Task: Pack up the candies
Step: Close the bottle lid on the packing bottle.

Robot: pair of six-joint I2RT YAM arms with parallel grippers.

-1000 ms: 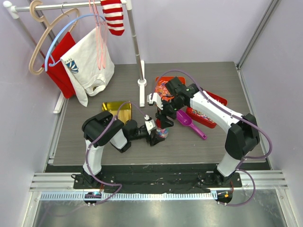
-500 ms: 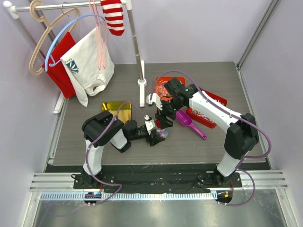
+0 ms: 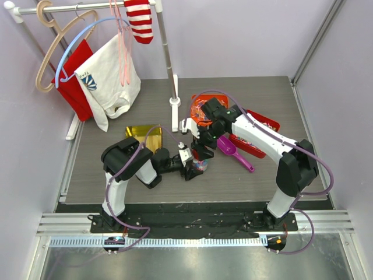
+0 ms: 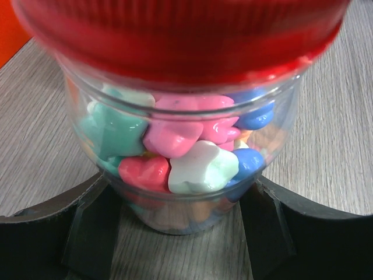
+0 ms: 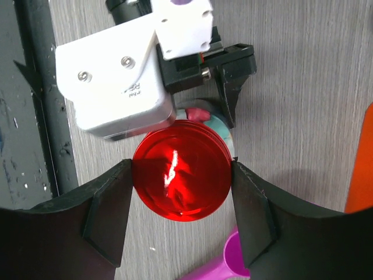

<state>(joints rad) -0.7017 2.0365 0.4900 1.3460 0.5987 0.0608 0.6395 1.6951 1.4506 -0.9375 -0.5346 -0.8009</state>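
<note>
On the grey wood-grain desk (image 3: 262, 175) stands a small clear jar (image 4: 186, 175), upright and filled nearly to its neck with the candies (image 4: 175, 151): glossy pink, mint-green, white, blue and coral pieces pressed against its wall. The left end effector (image 4: 185, 227) is clamped on the jar, with one dark finger (image 4: 87, 233) against each side of its base, low down by the desk surface. A translucent red lid (image 5: 182, 174) sits over the jar's mouth; whether it is fully seated cannot be told. The right end effector (image 3: 201, 150) comes down from above the jar and is clamped on this lid, its two black fingers (image 5: 105, 216) touching the rim on opposite sides. Just to the right of the jar lies a purple scoop (image 3: 233, 151). Beyond the jar is an orange tin (image 3: 201, 108), farther right of the jar a red tin (image 3: 256, 137), and to the jar's left a gold tin (image 3: 145, 135).
</note>
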